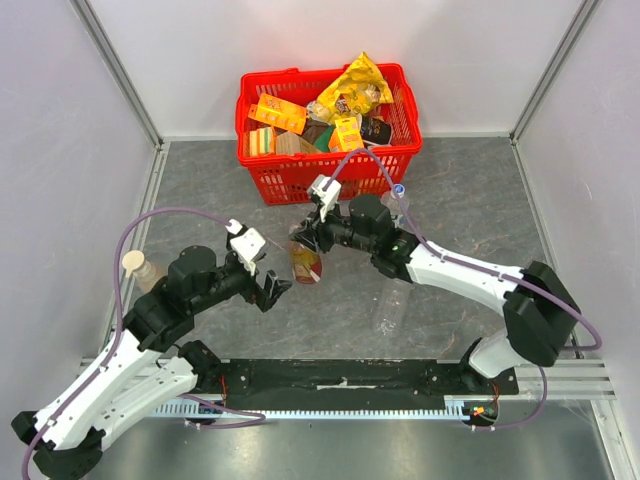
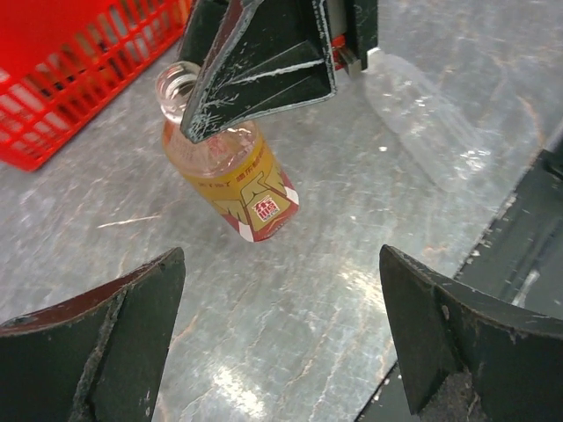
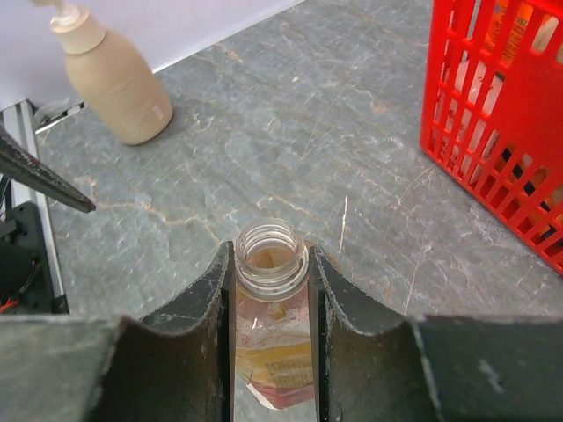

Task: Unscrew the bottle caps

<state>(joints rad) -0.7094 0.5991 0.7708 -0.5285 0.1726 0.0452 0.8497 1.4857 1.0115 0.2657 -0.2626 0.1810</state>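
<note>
Finding: the right gripper [image 3: 271, 260] has its fingers pinched on the neck of the small labelled bottle [image 2: 236, 176], one finger on each side just below the threaded mouth. That mouth is bare: no cap sits on it, and none is visible near either pair of fingers. The left gripper [image 2: 281, 264] is empty, with its fingers spread wide and the bottle's base just ahead of their tips. The only cap I can identify is the blue cap [image 1: 398, 189]. It is seated on a clear bottle well behind the right fingers and far from the left ones.

Risks: the bottle is tilted and open, so any contents may spill if the wrist rolls further. The hold is on a narrow neck, and a nudge from the left fingers could swing the bottle or knock it loose. An advancing left gripper may also strike the right fingers, which lie across its path
</note>
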